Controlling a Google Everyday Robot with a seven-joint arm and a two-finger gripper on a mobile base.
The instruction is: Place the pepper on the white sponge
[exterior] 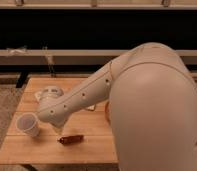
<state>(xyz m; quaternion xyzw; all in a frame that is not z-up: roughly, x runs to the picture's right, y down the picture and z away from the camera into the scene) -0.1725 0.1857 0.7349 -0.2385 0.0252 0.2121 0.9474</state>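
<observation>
Wooden desk (22, 150) carries the dark pepper (71, 139) near its front edge. The gripper (58, 131) hangs just beside it; whether it is open or closed cannot be told. A white cup (28, 124) stands left, and the arm (87, 95) covers the desk's middle.

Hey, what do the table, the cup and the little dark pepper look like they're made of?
The table looks like light matte wood, with plank lines showing. The cup is white and matte, perhaps paper or plastic; I cannot tell which. The pepper is dark red-brown and slightly shiny, either plastic or real skin. The end effector hangs just left of the pepper.
</observation>
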